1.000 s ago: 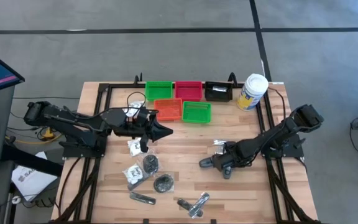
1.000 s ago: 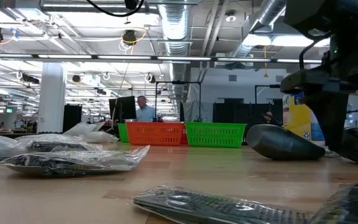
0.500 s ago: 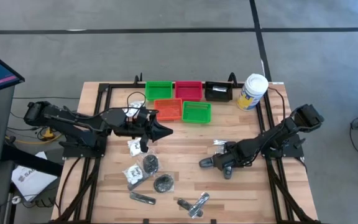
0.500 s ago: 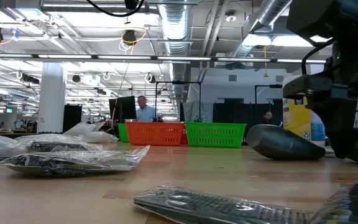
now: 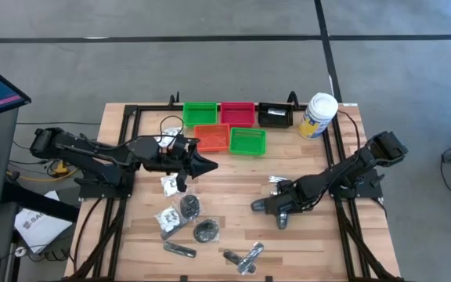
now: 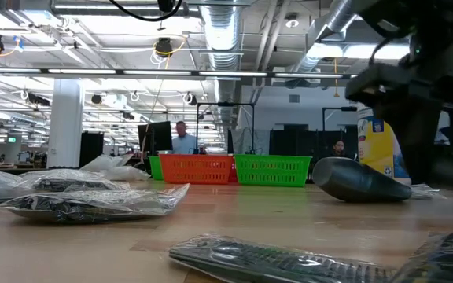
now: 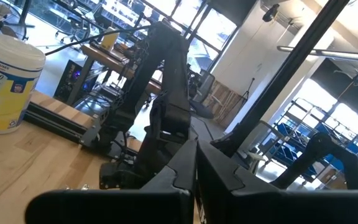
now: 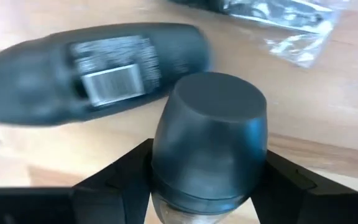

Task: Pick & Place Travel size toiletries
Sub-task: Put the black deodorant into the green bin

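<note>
- Grey concrete flooring is surrounding the pale wooden slatted table (image 5: 233,196) from above; the clear-wrapped and dark travel toiletries (image 5: 190,223) are lying near its front edge, left of the right gripper (image 5: 276,213).
- Level across, shelving and ceiling ducts are receding behind the coloured plastic baskets (image 6: 230,169).
- Left gripper (image 7: 194,186) is hovering shut, empty.
- Right wrist: fingers are clamping a dark grey rounded bottle (image 8: 210,140); probably rigid, light, slippery, best pinched across its body.

table (image 5: 233,184): trays (image 5: 229,125) being kept along the far edge | wipes canister (image 5: 318,115) being stood right of them | packets (image 5: 182,215) being spread at the near left | two deodorant bottles (image 5: 263,205) being lain side by side at the near right, one between the right gripper's (image 5: 280,219) fingers
</note>
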